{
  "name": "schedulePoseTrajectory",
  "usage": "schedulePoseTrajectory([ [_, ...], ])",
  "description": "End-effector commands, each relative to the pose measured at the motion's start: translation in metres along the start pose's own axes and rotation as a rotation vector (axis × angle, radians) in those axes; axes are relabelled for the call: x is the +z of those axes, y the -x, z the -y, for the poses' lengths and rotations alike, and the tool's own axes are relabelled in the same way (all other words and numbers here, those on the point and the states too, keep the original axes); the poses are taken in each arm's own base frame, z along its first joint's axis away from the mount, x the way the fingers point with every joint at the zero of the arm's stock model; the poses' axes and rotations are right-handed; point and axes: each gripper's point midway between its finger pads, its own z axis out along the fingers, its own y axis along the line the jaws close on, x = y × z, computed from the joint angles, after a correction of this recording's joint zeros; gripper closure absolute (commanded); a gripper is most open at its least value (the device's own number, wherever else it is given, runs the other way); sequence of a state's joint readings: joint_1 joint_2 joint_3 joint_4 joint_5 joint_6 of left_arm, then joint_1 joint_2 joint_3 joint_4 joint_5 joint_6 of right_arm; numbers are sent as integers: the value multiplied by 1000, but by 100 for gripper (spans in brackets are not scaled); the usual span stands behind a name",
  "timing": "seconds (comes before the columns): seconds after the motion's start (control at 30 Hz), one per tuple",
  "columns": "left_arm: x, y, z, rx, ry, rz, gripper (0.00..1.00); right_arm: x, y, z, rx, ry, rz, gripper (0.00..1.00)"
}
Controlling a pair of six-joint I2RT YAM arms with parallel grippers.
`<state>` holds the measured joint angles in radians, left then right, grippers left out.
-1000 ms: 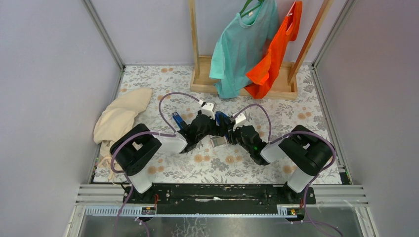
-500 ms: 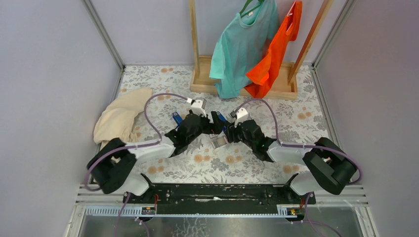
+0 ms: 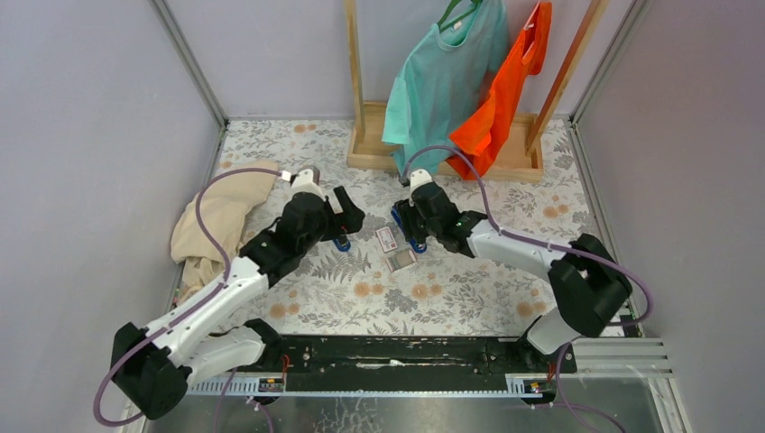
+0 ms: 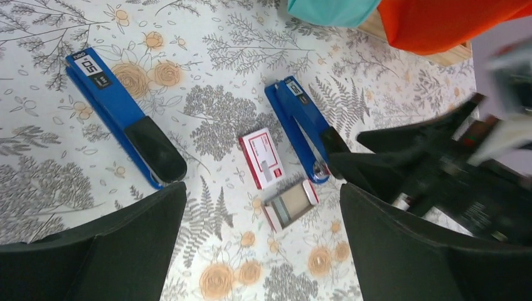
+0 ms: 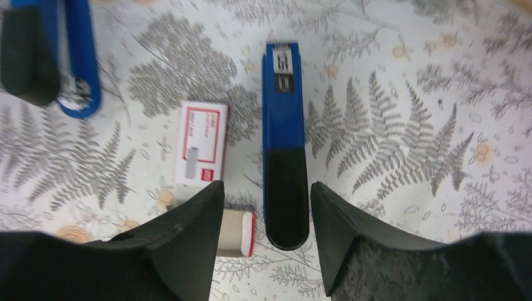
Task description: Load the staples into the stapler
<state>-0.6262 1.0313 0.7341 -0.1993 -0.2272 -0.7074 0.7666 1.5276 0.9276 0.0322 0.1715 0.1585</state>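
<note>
Two blue staplers with black ends lie on the flowered mat. My left gripper (image 4: pixel 261 191) is wide open high above the mat, by the left stapler (image 4: pixel 122 116). The other stapler (image 5: pixel 285 144) lies lengthwise between the open fingers of my right gripper (image 5: pixel 265 191), with a gap on each side. Between the staplers lie a red-and-white staple box (image 4: pixel 263 158) and its open tray (image 4: pixel 305 195). A grey strip of staples (image 4: pixel 281 210) rests in the tray. From above, the left gripper (image 3: pixel 341 221) and right gripper (image 3: pixel 410 225) flank the box (image 3: pixel 387 238).
A wooden rack (image 3: pixel 442 158) with a teal shirt (image 3: pixel 442 81) and an orange shirt (image 3: pixel 505 99) stands at the back. A beige cloth (image 3: pixel 216 216) is heaped at the left edge of the mat. Grey walls close in on both sides.
Both arms have stretched out and the grippers have drawn apart, the left one moving left. Both grippers have opened wider. The red-and-white box now shows between them.
</note>
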Motion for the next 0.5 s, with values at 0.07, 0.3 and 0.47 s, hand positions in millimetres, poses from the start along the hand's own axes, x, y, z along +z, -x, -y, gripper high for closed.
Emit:
schedulePoseTrajectory([
  [0.07,-55,15,-4,120,45,-93,0,10,-22,9,-21,-71,-143,42],
  [0.3,-85,60,-13,259,85,67,0,22,-34,10,-30,-84,-191,56],
  [0.47,-89,68,-23,264,112,140,0,34,-59,16,-49,-122,-266,78],
])
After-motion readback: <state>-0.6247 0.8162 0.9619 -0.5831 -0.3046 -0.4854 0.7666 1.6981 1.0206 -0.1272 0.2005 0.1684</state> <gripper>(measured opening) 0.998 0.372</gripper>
